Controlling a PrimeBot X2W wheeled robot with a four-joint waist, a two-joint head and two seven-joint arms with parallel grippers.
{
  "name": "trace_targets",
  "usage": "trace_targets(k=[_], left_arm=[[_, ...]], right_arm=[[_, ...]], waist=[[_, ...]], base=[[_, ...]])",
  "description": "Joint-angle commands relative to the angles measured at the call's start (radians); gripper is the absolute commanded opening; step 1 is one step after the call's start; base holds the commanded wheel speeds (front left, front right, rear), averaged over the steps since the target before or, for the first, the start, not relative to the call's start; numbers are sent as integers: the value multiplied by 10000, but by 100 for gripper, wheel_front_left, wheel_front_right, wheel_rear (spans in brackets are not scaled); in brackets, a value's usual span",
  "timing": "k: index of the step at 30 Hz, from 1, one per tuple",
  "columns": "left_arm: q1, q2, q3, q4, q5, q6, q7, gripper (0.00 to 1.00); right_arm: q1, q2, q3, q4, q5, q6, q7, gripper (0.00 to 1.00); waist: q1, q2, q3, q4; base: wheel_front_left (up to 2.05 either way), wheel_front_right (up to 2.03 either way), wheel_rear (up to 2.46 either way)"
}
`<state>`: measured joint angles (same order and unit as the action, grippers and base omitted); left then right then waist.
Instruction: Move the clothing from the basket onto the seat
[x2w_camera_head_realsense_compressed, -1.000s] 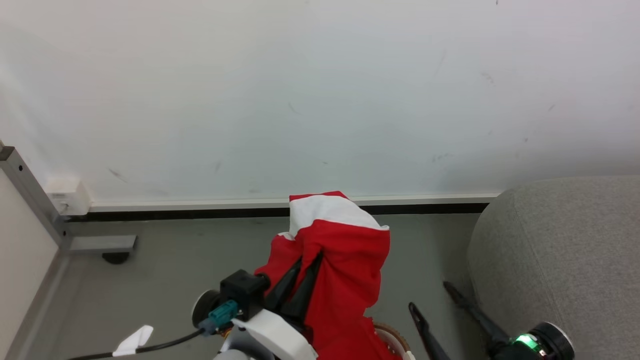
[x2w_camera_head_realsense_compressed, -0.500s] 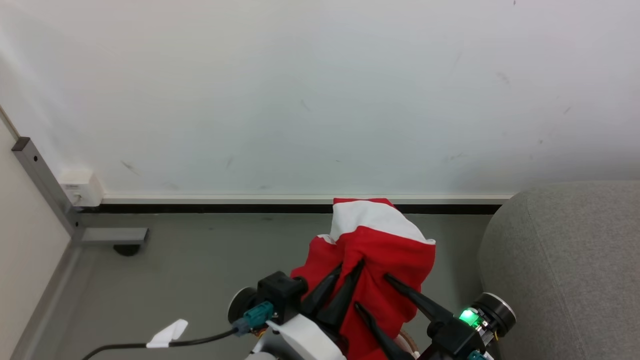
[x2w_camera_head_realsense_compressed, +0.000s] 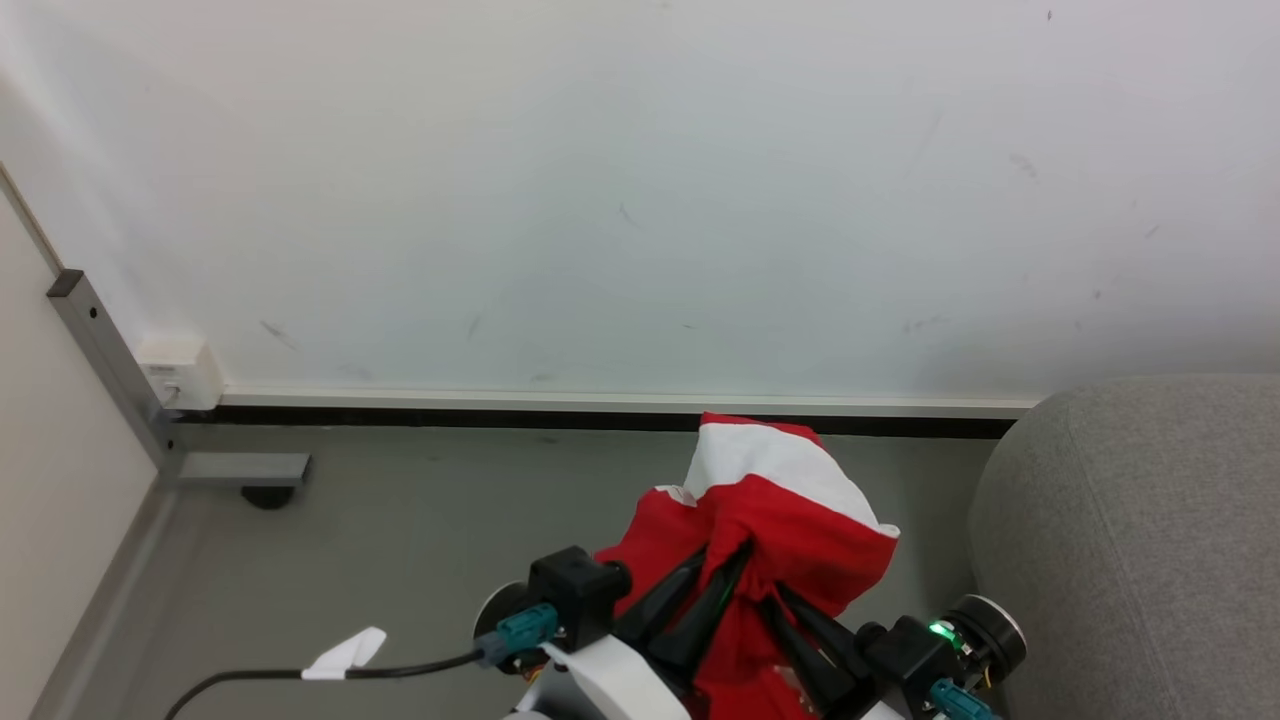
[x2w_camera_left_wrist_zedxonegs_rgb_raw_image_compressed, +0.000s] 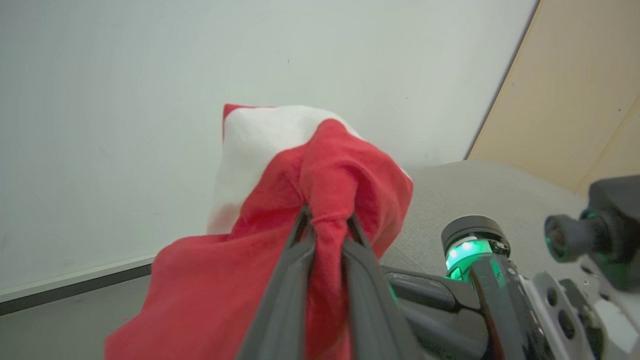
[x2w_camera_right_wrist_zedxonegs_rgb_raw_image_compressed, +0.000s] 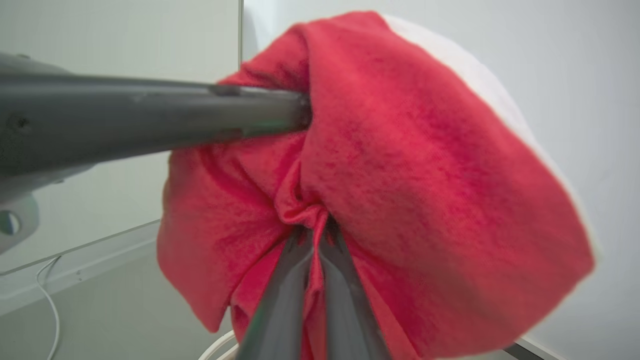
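The red clothing (x2w_camera_head_realsense_compressed: 790, 530) with its white band hangs bunched above the floor, lifted between both grippers. My left gripper (x2w_camera_head_realsense_compressed: 722, 556) is shut on a red fold from the left, which the left wrist view shows pinched at its fingertips (x2w_camera_left_wrist_zedxonegs_rgb_raw_image_compressed: 327, 216). Just to the right, my right gripper (x2w_camera_head_realsense_compressed: 772, 597) is shut on another fold of the clothing (x2w_camera_right_wrist_zedxonegs_rgb_raw_image_compressed: 400, 165), pinched at its tips (x2w_camera_right_wrist_zedxonegs_rgb_raw_image_compressed: 315, 231). The light grey seat (x2w_camera_head_realsense_compressed: 1140, 540) rises at the right, close beside the right wrist. The basket is hidden below the clothing and arms.
A white wall (x2w_camera_head_realsense_compressed: 640, 200) with a dark baseboard stands close ahead. At the left are a grey metal post (x2w_camera_head_realsense_compressed: 110, 360) with a foot plate and a white socket box (x2w_camera_head_realsense_compressed: 180, 372). A black cable (x2w_camera_head_realsense_compressed: 300, 680) with a white tag crosses the grey floor.
My right gripper came in from the right and shut on the clothing beside the left gripper. The head camera shifted, so the whole scene slid slightly rightward.
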<state>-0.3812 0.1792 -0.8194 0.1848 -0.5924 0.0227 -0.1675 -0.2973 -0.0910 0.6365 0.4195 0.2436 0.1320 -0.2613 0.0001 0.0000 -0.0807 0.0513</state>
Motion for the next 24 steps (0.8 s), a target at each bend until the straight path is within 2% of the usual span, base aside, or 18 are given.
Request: trace_targets(k=[1, 3, 4, 5, 15, 24], left_arm=[[99, 103, 27, -37, -153, 49, -8, 0], [123, 138, 40, 10, -134, 101, -54, 44], [120, 157, 31, 41, -71, 112, -75, 85], [126, 162, 25, 63, -44, 122, -108, 100], [174, 246, -73, 327, 125, 161, -332, 100], [183, 210, -143, 527, 218, 114, -556, 100]], right_arm=[[-106, -18, -93, -42, 81, -25, -25, 0], [-68, -53, -166, -106, 109, -25, -27, 0], [-40, -67, -209, -146, 119, -25, -27, 0], [-12, -86, -238, -181, 127, -25, -27, 0], [201, -393, -981, -634, 57, -25, -27, 0], [333, -799, -1770, -1052, -59, -25, -27, 0]], waist=[[-1, 0, 0, 0], [-1, 0, 0, -4], [-1, 0, 0, -8], [-1, 0, -1, -11], [-1, 0, 62, -161], [-1, 0, 210, -791]], base=[[0, 0, 0], [0, 0, 0], [0, 0, 0], [0, 0, 0], [0, 0, 0], [0, 0, 0]])
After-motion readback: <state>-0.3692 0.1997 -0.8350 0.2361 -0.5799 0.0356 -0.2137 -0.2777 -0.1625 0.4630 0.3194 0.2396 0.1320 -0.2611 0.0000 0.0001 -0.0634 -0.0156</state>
